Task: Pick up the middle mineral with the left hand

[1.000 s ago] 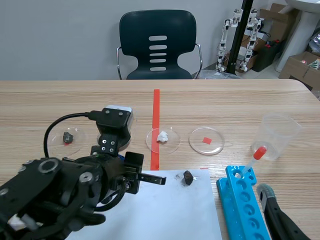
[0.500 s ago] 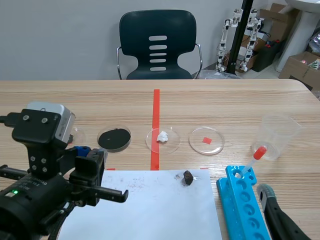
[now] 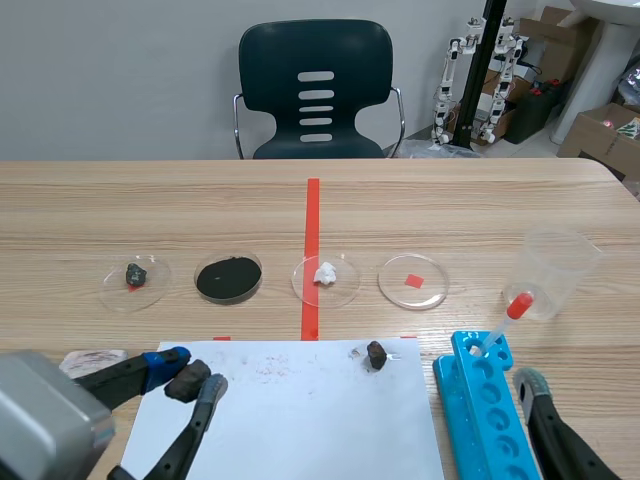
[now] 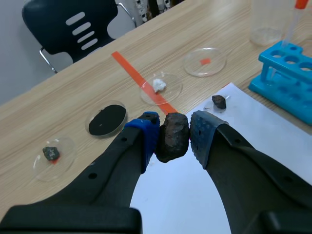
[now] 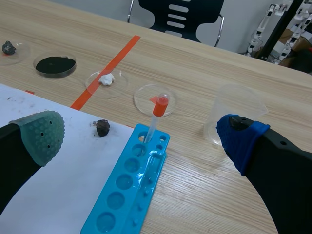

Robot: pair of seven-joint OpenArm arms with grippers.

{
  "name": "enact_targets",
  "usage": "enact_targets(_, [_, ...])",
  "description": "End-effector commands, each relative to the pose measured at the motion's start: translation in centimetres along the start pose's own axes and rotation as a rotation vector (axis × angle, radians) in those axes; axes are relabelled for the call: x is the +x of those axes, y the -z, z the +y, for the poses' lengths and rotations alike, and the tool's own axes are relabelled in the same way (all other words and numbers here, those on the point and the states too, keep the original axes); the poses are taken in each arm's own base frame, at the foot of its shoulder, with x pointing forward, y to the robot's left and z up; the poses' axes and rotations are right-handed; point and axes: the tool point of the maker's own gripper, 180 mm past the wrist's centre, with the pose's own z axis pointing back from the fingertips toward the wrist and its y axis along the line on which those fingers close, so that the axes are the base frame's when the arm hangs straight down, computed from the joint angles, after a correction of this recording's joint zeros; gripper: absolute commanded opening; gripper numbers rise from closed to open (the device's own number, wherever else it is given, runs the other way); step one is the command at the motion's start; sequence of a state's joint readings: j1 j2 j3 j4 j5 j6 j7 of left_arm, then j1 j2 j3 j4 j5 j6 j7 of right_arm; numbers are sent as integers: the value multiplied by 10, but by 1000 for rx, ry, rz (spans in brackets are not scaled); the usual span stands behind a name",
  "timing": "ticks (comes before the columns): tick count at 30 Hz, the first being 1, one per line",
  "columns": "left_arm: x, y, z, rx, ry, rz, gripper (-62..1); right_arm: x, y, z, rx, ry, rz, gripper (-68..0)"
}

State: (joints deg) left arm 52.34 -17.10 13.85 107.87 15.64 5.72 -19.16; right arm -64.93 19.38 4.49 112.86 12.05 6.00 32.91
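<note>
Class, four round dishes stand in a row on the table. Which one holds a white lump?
The dish at the red tape line, third from the robot's left. The others hold a grey stone, black powder, or only a red square.

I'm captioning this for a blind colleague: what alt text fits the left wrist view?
The left gripper holds a dark brown mineral between its fingers, above a white paper sheet. Ahead on the wooden table sit a row of four petri dishes, a smaller dark mineral on the paper, and a blue tube rack.

Open passage over paper (image 3: 300, 425); dishes (image 3: 346, 291) bound it beyond, blue rack (image 3: 490, 420) beside
</note>
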Motion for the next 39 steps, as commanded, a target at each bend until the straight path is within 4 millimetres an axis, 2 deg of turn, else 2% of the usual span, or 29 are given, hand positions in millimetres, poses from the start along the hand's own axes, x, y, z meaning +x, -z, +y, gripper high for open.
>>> enact_targets(1, [10,0,0,10,-5,-37,-496,9,3,-3,-10,-2,-36,4])
enact_targets(12, [8,-4,3,22,-6,-36,-496,9,3,-3,-10,-2,-36,4])
enact_targets(19, [28,-15,4,51,-59,-147,-496,9,3,-3,-10,-2,-36,4])
enact_targets(39, [27,-14,8,68,-87,-144,-496,9,3,-3,-10,-2,-36,4])
